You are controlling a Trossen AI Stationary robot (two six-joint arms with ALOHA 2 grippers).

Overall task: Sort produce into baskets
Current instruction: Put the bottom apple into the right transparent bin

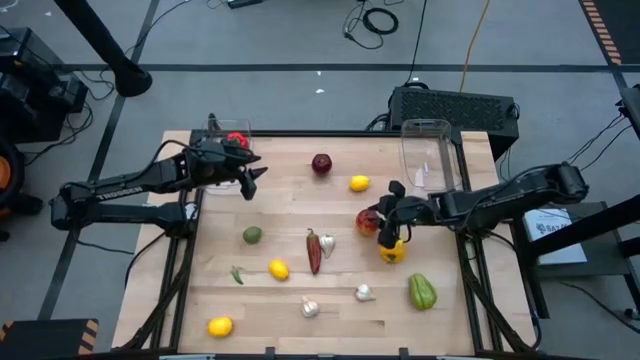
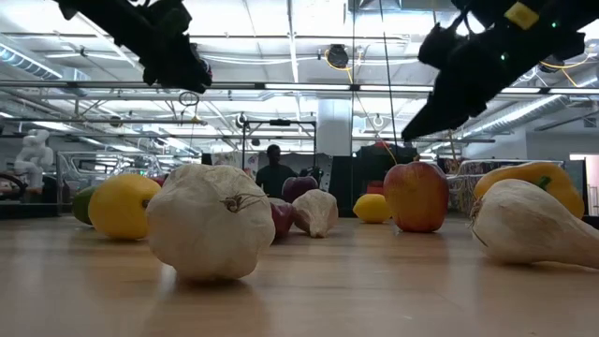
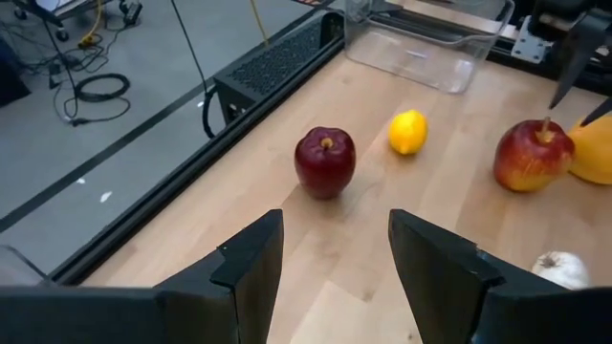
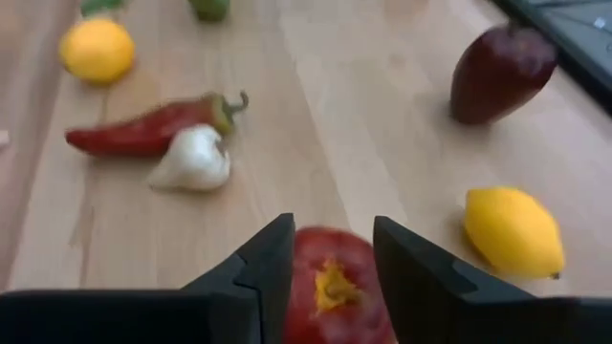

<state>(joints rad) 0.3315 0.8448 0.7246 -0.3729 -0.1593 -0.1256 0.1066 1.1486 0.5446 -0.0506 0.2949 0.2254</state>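
Observation:
Produce lies scattered on the wooden table. A red apple [image 1: 368, 222] rests beside a yellow pepper [image 1: 392, 250]. My right gripper [image 1: 384, 217] is open and hovers just above this apple [image 4: 330, 287], one finger on either side, clear of it in the low view [image 2: 416, 195]. My left gripper [image 1: 252, 183] is open and empty [image 3: 335, 277] beside the left clear basket [image 1: 216, 128], which holds a red piece [image 1: 237, 139]. The right clear basket [image 1: 427, 155] stands at the far right.
Also on the table are a dark red apple [image 1: 321, 163], lemons [image 1: 359, 183] [image 1: 278, 269] [image 1: 220, 326], a red chili [image 1: 313, 250], garlic [image 1: 327, 243] [image 1: 365, 293] [image 1: 310, 308], a green pepper [image 1: 422, 292], a lime [image 1: 252, 235] and a small green chili [image 1: 237, 275]. A black box [image 1: 455, 105] sits behind the table.

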